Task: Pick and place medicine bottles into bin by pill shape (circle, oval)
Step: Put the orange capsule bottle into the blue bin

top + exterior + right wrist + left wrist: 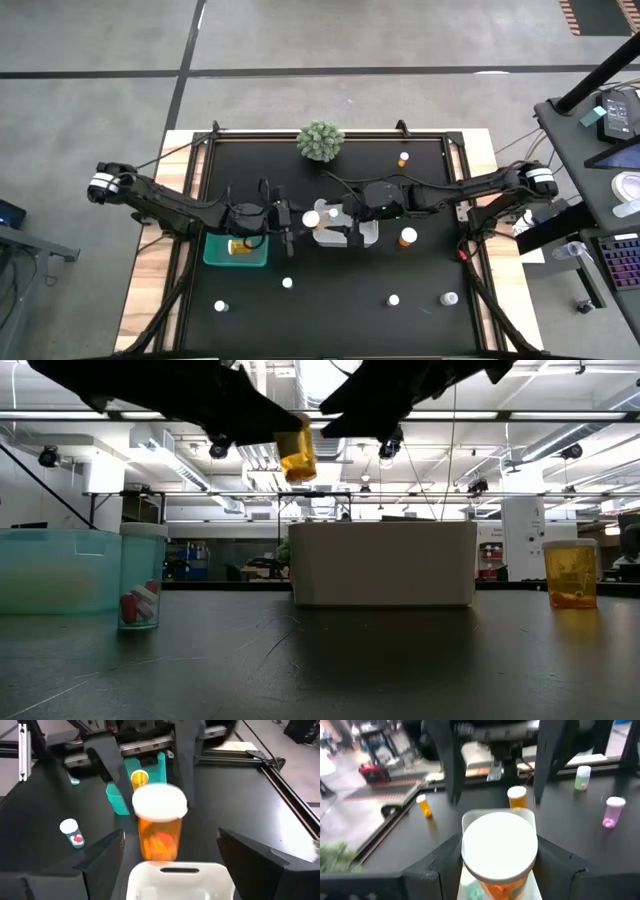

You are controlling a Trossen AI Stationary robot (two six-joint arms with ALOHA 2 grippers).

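My left gripper (296, 216) is shut on an amber medicine bottle with a white cap (500, 847). It holds the bottle in the air over the left end of the white bin (345, 236). The bottle also shows in the low view (297, 455) and in the right wrist view (159, 827). My right gripper (348, 212) is wide open. It faces the bottle from the right, with its fingers (102, 857) apart on either side and clear of it. A teal bin (218, 250) holds another amber bottle (238, 245). My left gripper pinches the bottle between its two fingers at the white cap's sides (468, 857). The fingers come from the table's left, slanting down. The bottle hangs nearly upright, cap up, lifted clear above the white bin (383, 563).
Loose bottles stand at the far right (403, 158), right of the white bin (407, 237) and along the near side (287, 284) (221, 306) (394, 299) (449, 298). A green spiky plant (320, 141) sits at the far edge.
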